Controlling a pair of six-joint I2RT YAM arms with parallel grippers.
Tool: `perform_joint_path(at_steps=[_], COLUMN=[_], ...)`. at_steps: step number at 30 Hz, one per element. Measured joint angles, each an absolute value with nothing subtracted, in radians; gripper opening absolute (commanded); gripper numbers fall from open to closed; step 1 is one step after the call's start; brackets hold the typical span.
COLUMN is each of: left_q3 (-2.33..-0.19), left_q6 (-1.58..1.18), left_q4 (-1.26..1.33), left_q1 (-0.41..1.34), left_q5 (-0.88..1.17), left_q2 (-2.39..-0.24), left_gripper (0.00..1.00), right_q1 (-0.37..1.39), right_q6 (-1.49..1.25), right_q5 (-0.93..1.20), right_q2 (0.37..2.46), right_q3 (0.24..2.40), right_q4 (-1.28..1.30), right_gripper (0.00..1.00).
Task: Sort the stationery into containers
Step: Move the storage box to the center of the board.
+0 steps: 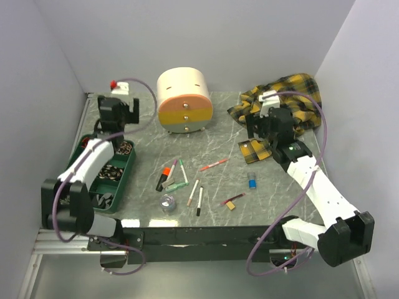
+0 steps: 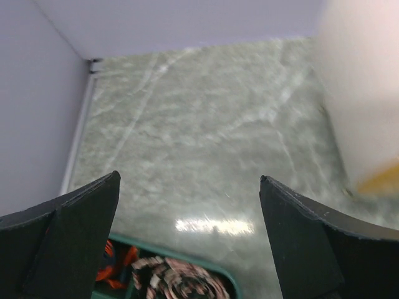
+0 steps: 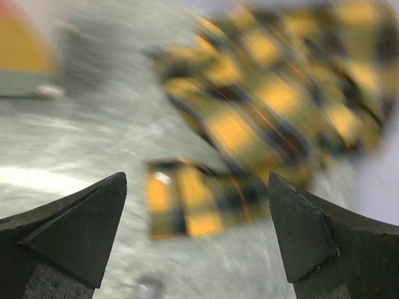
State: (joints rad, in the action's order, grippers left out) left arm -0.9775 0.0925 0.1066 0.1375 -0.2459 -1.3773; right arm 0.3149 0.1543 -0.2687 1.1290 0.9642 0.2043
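While the left gripper (image 2: 190,187) and right gripper (image 3: 197,184) hang spread and empty, the pens (image 1: 193,189) look light, stiff, slippery: pinch one mid-barrel.

Loose pens (image 1: 192,193), orange-capped marker (image 1: 164,175), tape roll (image 1: 168,201) and blue block (image 1: 252,183) lie scattered before the cream cabinet (image 1: 182,87), drawers (image 1: 185,113) shut.

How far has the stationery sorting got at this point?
Done: nothing visible. The drawers of the cabinet look shut, and the marker, tape roll, pink pen and blue block lie loose on the table. In hand: nothing; the left gripper and right gripper are open and empty. All the sorting is left.
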Motion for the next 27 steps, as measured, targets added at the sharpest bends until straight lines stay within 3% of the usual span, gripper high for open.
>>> perform_joint_path(at_steps=[5, 9, 12, 13, 15, 16, 19, 27], left_q3=[-1.175, -1.226, -1.235, -1.242, -1.251, -1.253, -1.261, -1.272], left_q6=[0.072, 0.041, 0.036, 0.036, 0.033, 0.032, 0.023, -0.047], left_q4=[0.068, 0.041, 0.03, 0.026, 0.024, 0.024, 0.024, 0.02], left_q1=[0.031, -0.002, -0.001, 0.0, 0.001, 0.001, 0.001, 0.001], left_q5=[-0.212, -0.174, -0.133, -0.119, -0.099, -0.089, -0.064, 0.027], left_q2=[-1.521, -1.575, -1.613, -1.63, -1.653, -1.661, -1.671, -1.687], left_gripper=[0.99, 0.99, 0.99, 0.99, 0.99, 0.99, 0.99, 0.98], right_q1=[0.327, 0.364, 0.385, 0.39, 0.395, 0.397, 0.4, 0.404], right_q6=[0.192, 0.183, 0.154, 0.141, 0.123, 0.121, 0.107, 0.089], right_q5=[0.01, 0.142, 0.208, 0.23, 0.26, 0.273, 0.313, 0.357], right_q2=[1.186, 1.327, 1.441, 1.476, 1.529, 1.552, 1.629, 1.78], right_q3=[1.087, 1.219, 1.276, 1.28, 1.281, 1.288, 1.346, 1.56], right_q4=[0.168, 0.153, 0.141, 0.142, 0.149, 0.154, 0.182, 0.174], right_gripper=[0.98, 0.88, 0.74, 0.62, 0.46, 0.3, 0.1, 0.08])
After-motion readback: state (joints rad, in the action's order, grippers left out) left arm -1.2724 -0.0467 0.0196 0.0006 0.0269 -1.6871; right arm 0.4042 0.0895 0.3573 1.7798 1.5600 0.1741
